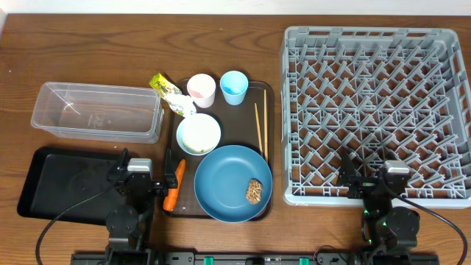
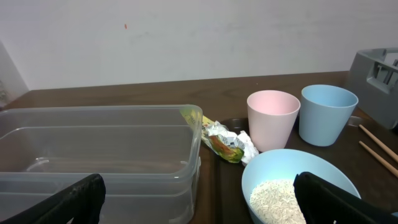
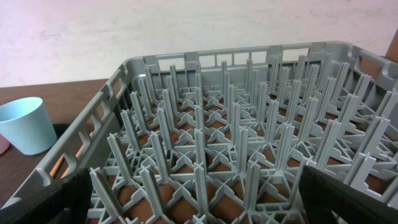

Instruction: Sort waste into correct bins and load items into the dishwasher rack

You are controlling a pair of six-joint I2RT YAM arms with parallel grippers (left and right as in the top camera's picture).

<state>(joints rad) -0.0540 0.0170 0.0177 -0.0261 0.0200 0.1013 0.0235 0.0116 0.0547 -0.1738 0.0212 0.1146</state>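
Two hands, both spread wide and empty.
Overhead: the left hand (image 1: 142, 173) is seen at the black tray's (image 1: 66, 184) right end, near the carrot (image 1: 175, 185); the right hand (image 1: 372, 177) at the dishwasher rack's (image 1: 368, 33) near rim; fingertips are hard to make out. Blue plate (image 1: 224, 177), light-blue bowl (image 1: 199, 134), pink cup (image 1: 201, 90), light-blue cup (image 1: 234, 87) and chopsticks (image 1: 260, 129) are laid on the serving tray (image 1: 237, 125), between clear tub (image 1: 96, 136) and rack. Left wrist: fingers (image 2: 329, 199) are cropped at the bottom corners, one hiding part of the bowl's rice (image 2: 273, 199). Right wrist: the rack fills the view; the light-blue cup and an edge of the pink cup are at far left.
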